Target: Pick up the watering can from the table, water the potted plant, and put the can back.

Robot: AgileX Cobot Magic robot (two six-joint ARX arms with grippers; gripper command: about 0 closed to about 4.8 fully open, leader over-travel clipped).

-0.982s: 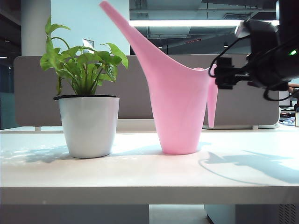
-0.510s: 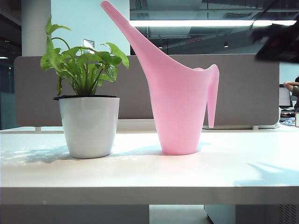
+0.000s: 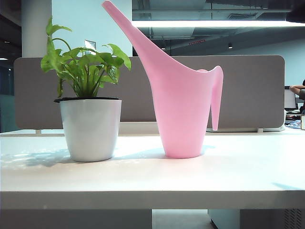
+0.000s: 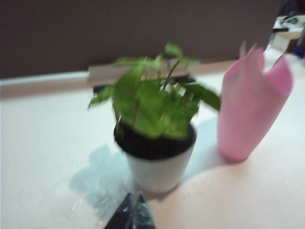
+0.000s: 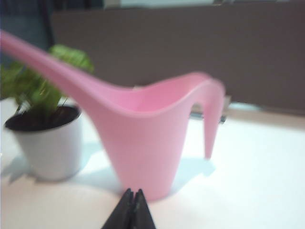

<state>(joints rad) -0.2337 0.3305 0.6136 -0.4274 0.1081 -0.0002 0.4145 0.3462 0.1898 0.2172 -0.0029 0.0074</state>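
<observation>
I see the watering can (image 3: 183, 107) standing upright on the table (image 3: 152, 176), just beside the potted plant (image 3: 88, 105), its spout slanting up over the leaves. My right gripper (image 5: 132, 210) hangs back from the can, fingertips pinched together, empty. My left gripper (image 4: 132, 212), near the plant, is likewise pressed closed on nothing.

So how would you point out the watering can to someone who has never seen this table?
On the white table, two things stand side by side in front of a grey partition. The watering can is the one on the right in the exterior view, beside the potted plant. It is the tall pink one, with a long spout slanting up over the leaves.
</observation>
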